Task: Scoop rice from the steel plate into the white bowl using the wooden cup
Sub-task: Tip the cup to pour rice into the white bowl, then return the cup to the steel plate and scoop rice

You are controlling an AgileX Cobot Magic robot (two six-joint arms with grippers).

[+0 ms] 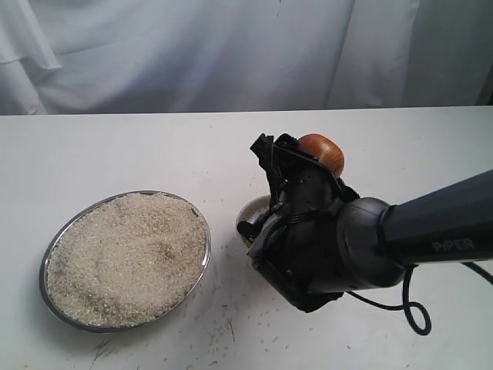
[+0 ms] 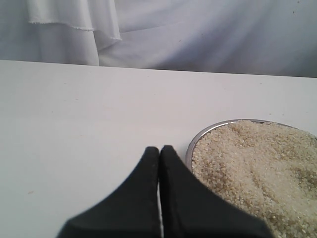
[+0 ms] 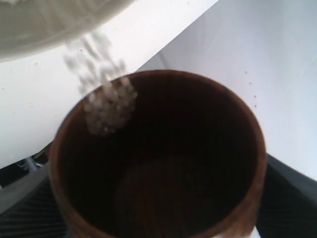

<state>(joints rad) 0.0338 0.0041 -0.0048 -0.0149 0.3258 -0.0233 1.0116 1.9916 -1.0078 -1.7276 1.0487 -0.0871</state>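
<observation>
The steel plate (image 1: 52, 254) lies at the left of the table, heaped with rice (image 1: 127, 254). My right gripper (image 1: 310, 171) is shut on the wooden cup (image 1: 323, 153) and holds it tipped over the white bowl (image 1: 254, 210), which the arm mostly hides. In the right wrist view the cup's dark inside (image 3: 168, 163) faces the camera. Rice grains (image 3: 106, 106) spill over its rim toward the bowl (image 3: 44, 25). My left gripper (image 2: 160, 149) is shut and empty, beside the plate's rim (image 2: 197, 140) and its rice (image 2: 257, 163); the exterior view does not show it.
The right arm (image 1: 431, 231) reaches in from the right with a black cable loop (image 1: 416, 312) under it. Loose grains and scuff marks (image 1: 231, 331) dot the white table in front. A white cloth (image 1: 231, 46) hangs behind the table.
</observation>
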